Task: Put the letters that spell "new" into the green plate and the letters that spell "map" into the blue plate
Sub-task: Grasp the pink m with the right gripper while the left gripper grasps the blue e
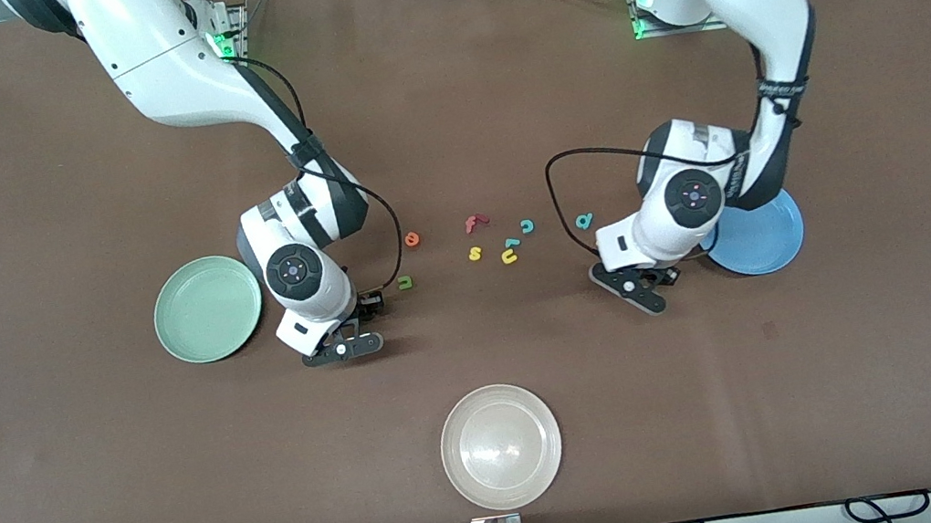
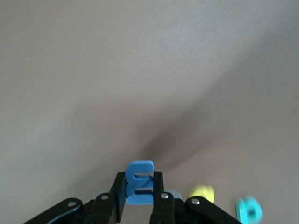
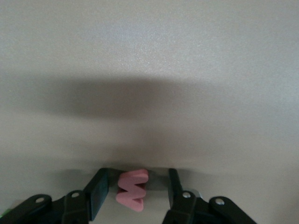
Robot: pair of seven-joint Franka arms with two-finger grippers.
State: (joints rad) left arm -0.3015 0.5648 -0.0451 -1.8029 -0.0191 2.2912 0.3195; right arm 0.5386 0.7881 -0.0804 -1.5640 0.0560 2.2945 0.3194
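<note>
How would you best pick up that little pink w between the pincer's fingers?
Probably across its two flat outer edges, coming straight down from above. The pink w lies flat on the table, too thin to catch from the side, and the right pincer already has an open finger at each edge.

front view: camera mounted high across the table, facing the two arm bases along the upper edge, wide enough to cover the whole tabletop and three plates. left wrist view: camera on the left arm's wrist, looking past the left gripper at close range onto the tabletop; a blue m fills the fingers. right wrist view: same arrangement past the right gripper, with a pink w close up. shared: the brown tabletop and each gripper's location.
</note>
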